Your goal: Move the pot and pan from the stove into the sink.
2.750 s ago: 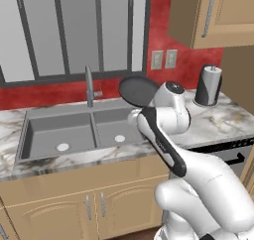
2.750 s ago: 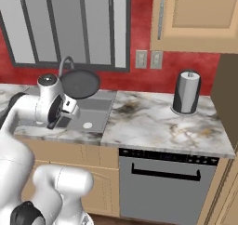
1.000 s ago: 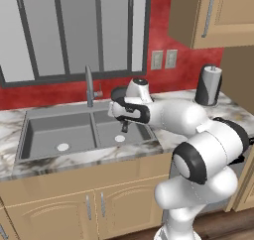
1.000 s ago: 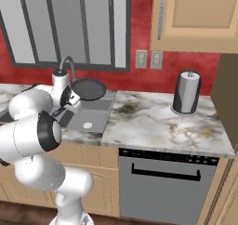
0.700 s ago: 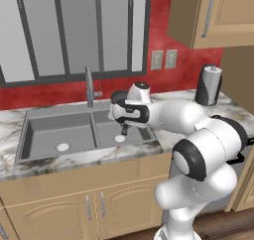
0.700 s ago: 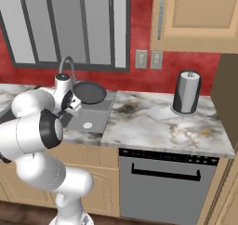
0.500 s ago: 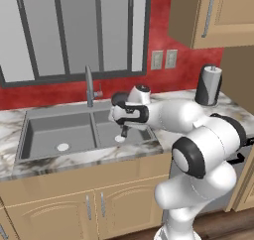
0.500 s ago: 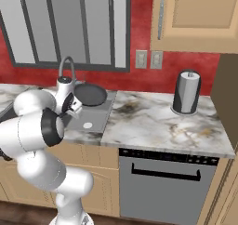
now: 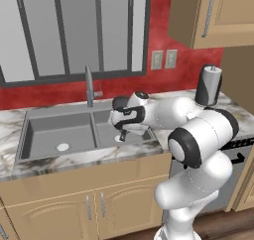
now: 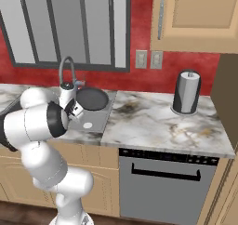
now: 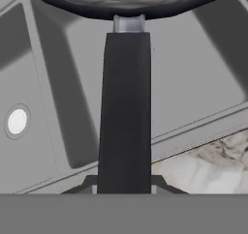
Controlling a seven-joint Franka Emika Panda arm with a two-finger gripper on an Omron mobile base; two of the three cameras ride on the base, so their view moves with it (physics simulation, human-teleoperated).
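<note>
one of the two vessels, the pan (image 10: 92, 99), is being carried: it hangs over the right basin of the sink (image 9: 59, 130), at about 3 o'clock from the faucet (image 9: 89, 85), its long black handle (image 11: 125, 112) running back into the gripper (image 9: 122, 134). the gripper is nearly closed and clamped on that handle, as the hand view shows. the pan looks not yet set down, so i judge its transfer almost done but unfinished, with lowering and release left. no pot sits in either basin, so that half of the task appears to remain. on the worktop (image 10: 153, 122), well to the 3 o'clock side, stands a paper towel holder (image 10: 186, 98). no brand, label or writing is readable anywhere.
</note>
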